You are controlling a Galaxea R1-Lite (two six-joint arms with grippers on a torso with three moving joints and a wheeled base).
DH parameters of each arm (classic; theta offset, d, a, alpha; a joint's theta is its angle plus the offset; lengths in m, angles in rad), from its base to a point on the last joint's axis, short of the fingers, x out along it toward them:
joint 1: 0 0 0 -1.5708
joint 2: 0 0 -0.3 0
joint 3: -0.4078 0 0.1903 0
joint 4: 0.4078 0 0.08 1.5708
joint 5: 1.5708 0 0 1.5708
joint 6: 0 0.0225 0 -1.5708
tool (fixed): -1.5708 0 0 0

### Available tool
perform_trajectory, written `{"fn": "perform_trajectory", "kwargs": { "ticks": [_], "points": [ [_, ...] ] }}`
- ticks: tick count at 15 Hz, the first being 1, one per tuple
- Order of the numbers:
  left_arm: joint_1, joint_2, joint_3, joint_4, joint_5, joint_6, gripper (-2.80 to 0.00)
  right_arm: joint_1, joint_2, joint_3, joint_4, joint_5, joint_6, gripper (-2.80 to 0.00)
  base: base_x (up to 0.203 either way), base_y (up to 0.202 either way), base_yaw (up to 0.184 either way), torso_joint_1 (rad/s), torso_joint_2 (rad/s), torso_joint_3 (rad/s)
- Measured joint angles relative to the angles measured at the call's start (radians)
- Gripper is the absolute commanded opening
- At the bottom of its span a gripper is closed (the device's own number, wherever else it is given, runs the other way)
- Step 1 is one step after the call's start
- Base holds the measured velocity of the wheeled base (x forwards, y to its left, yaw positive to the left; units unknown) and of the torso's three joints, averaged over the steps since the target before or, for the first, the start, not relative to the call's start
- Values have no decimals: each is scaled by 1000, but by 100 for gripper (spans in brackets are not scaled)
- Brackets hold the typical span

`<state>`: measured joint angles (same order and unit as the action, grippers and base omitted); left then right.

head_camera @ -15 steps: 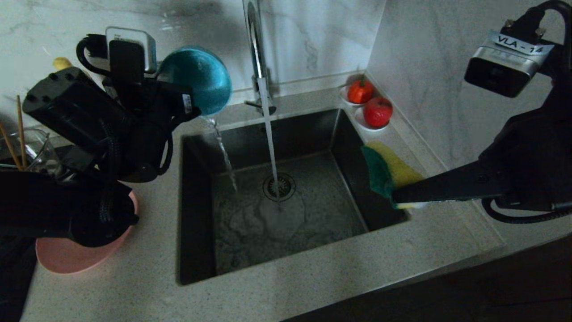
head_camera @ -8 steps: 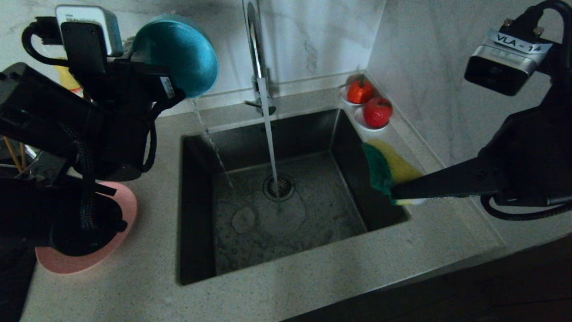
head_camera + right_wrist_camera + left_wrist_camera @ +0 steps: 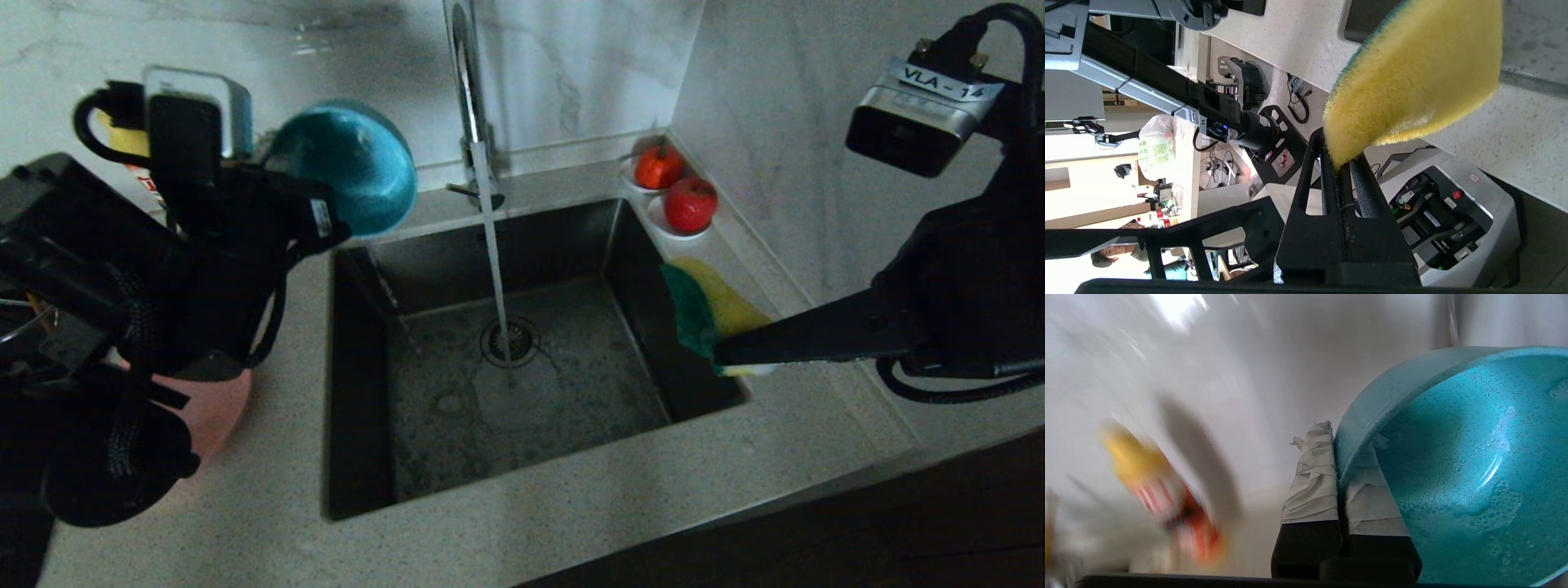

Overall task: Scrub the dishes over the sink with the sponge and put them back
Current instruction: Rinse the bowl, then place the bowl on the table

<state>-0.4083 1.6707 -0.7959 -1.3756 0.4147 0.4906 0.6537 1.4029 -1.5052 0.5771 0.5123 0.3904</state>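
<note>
now the left gripper pinches the wet teal bowl by its rim, near the sink corner; it may slip. the right gripper squeezes the sponge at the sink's right edge.

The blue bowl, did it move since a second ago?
Yes. The left gripper, jaws shut on the round teal bowl's rim, swung it up and leftward, then partly back; the water pouring from it has thinned to a trickle. The right gripper kept the yellow-and-green sponge at the dark steel sink's right edge. Tap still running.
</note>
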Motion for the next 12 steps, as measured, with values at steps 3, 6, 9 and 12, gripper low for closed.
{"fn": "perform_trajectory", "kwargs": {
  "ticks": [3,6,9,12],
  "points": [
    [0,-36,35,274,-4,-1,-280,-1,-14,7,1,0,1,-280,0,0,0,0,0,0],
    [0,-82,-20,663,-15,-13,-280,-1,-21,11,0,0,1,-280,0,0,0,0,0,0],
    [0,-93,-146,1067,-88,-118,-280,-1,-22,18,0,0,1,-280,0,0,0,0,0,0],
    [0,-14,-286,1364,-194,-363,-280,-1,-31,20,2,0,-1,-280,0,0,0,0,0,0]
  ]
}}
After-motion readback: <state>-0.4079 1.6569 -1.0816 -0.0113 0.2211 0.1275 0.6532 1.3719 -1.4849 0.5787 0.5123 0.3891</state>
